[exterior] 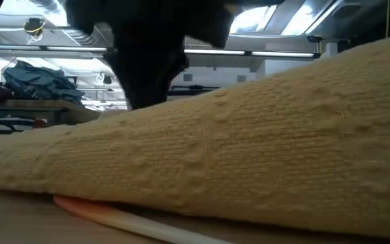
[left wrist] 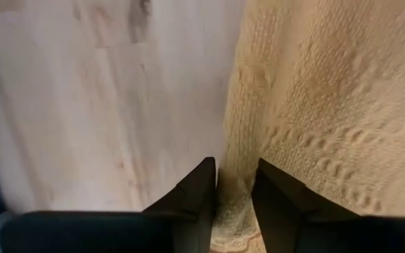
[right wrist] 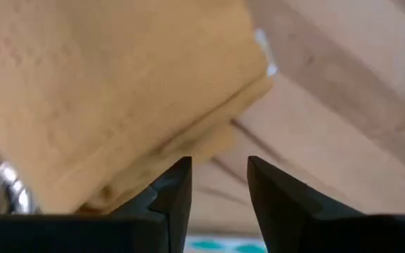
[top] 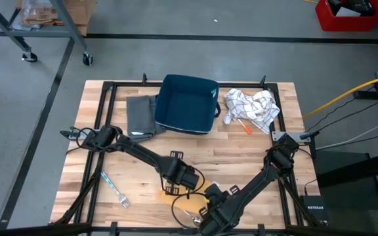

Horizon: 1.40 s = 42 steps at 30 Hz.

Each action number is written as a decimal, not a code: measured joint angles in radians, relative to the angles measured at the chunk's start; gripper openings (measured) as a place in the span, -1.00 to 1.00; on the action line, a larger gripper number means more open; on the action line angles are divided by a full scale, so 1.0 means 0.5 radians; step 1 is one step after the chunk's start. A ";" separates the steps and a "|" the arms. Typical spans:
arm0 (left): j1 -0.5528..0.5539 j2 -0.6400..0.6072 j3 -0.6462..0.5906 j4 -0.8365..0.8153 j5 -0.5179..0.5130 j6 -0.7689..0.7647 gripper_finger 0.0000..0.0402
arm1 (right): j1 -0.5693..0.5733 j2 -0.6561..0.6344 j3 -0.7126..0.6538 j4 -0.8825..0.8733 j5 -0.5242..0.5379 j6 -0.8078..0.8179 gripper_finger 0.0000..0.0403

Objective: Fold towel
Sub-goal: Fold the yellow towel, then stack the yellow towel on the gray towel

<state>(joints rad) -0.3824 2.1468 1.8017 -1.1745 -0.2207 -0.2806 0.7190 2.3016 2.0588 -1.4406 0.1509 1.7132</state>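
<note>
Left gripper [left wrist: 234,186]: fingers a little apart, yellow towel [left wrist: 329,105] edge between them | Right gripper [right wrist: 216,186]: fingers apart, nothing between, towel just ahead | Low view: an orange stick [exterior: 114,215] peeked out under the towel | High view: arms hid most of the towel
</note>
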 joint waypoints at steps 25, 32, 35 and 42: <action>-0.074 -0.037 0.525 -0.793 0.168 0.050 -0.78 | -0.042 0.001 0.110 0.345 -0.170 -0.321 -0.34; -0.238 -0.214 0.525 -0.793 0.316 -0.039 -0.87 | -0.073 0.001 0.110 0.543 0.001 -0.588 -0.34; -0.326 -0.314 0.525 -0.796 0.312 -0.118 -0.89 | -0.117 0.006 0.110 0.559 0.048 -0.669 -0.34; -0.562 -0.496 0.525 -0.790 0.319 -0.452 -0.87 | -0.257 0.115 0.106 0.656 0.011 -0.832 -0.34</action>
<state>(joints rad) -0.6634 1.8985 2.0644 -1.5696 -0.0613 -0.5068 0.5904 2.3590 2.1120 -1.1126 0.1562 1.2971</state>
